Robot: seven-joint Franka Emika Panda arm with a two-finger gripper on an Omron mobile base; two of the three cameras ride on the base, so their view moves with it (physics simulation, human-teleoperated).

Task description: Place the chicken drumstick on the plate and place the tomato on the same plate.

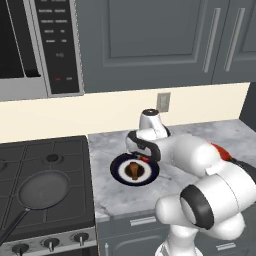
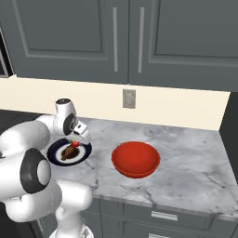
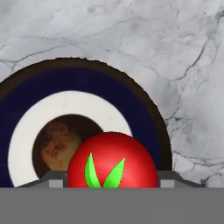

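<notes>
On the marble counter [image 2: 186, 158], the tool [image 3: 112, 186] pinches the tomato [image 3: 112, 159] above the plate [image 3: 144, 111].

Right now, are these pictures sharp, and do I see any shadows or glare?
Hand view: the tomato looms large and smooth, the plate rim looks jagged, no glare. Left base view: even light, no shadow around the plate. Right base view: the red bowl casts no visible shadow on the counter; the drumstick is small and coarse.
</notes>
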